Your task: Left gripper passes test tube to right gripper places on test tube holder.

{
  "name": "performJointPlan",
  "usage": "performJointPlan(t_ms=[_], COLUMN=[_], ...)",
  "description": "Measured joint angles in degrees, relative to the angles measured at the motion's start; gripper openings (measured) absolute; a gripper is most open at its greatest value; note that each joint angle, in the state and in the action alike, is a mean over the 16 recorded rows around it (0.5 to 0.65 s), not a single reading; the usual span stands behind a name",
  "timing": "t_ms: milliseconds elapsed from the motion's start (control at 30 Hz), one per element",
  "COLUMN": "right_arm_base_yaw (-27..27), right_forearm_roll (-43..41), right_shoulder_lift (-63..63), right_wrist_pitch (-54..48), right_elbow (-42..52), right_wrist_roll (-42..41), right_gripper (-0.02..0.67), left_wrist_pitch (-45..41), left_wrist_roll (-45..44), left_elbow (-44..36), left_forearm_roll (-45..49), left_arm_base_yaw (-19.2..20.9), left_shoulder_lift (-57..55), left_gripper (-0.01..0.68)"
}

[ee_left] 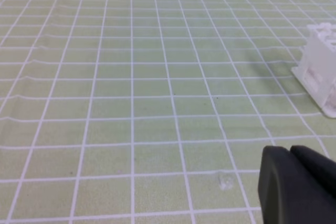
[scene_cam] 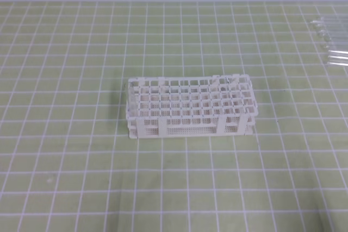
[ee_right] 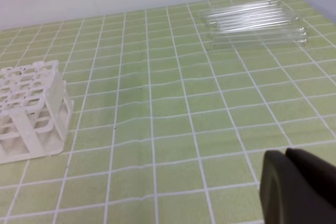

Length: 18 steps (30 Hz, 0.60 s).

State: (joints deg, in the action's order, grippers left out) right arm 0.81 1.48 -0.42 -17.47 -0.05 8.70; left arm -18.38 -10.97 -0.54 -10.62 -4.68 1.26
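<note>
While only a black corner of each tool shows in its own wrist view, neither appears in the high view at all. The left tool [ee_left: 296, 184] sits at the bottom right of its picture as two dark fingers lying close side by side with a thin seam between them; their tips are in view, close together, and nothing is seen in their hold. The right tool [ee_right: 299, 187] looks much the same in its picture, two black fingers nearly together, tips in view, nothing visibly held.

Both hang above a counter [scene_cam: 65, 161] covered by a green cloth ruled with white squares. Near the middle of the counter stands the white rack [scene_cam: 190, 107], a tiered lattice of small square holes, upright, with no tube seen in any hole. It shows at the right edge of the left wrist view [ee_left: 320, 66] and at the left edge of the right wrist view [ee_right: 31, 108].

A bunch of clear glass tubes [ee_right: 254, 19] lies flat at the far right of the counter, well apart from the rack [scene_cam: 331, 39]. Which of them is the task's tube I cannot tell.
</note>
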Motion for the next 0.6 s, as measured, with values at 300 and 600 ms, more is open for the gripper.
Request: performJointPlan(t_ms=[300, 600], right_arm_base_yaw=[0.0, 0.0], right_forearm_roll=[0.0, 0.0], right_shoulder_lift=[0.0, 0.0], right_wrist_pitch=[0.08, 0.13], right_elbow=[0.0, 0.0], right_wrist_roll=[0.0, 0.0], right_gripper=[-0.002, -0.002], left_wrist_pitch=[0.06, 0.17], left_wrist_roll=[0.0, -0.01], left_elbow=[-0.08, -0.16], left_forearm_roll=[0.0, 0.02], left_arm_base_yaw=[-0.02, -0.03], left_shoulder_lift=[0.18, 0.36], left_gripper=[0.0, 0.0])
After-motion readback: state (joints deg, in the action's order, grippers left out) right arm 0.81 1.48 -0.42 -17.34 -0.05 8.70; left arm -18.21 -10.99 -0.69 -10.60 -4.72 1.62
